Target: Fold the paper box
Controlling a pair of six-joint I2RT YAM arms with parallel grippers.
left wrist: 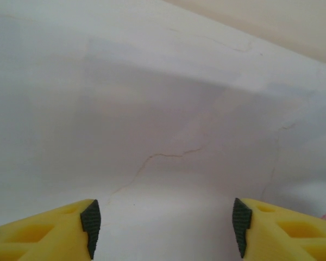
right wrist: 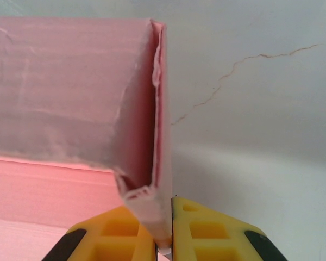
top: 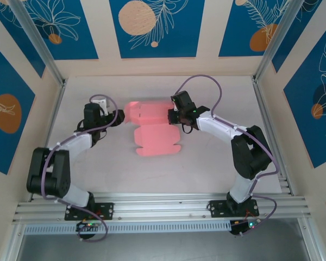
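The paper box (top: 152,138) lies mid-counter (top: 206,163) in front of me, its near panel flat and its far flap lifted. Beyond that, my right pincer (right wrist: 164,242) is clamped on the flap's folded edge, holding it upright. Opposite, my left pincer (left wrist: 163,223) stands with jaws apart over bare counter, seemingly just short of the pink card, though the overhead view blurs there.

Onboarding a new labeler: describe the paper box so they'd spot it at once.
On the white table, look mid-table between the left gripper and the right gripper. The paper box is the thin card there, part lying flat, part raised with its right edge pinched by the right gripper. It's the only pink thing on the table.
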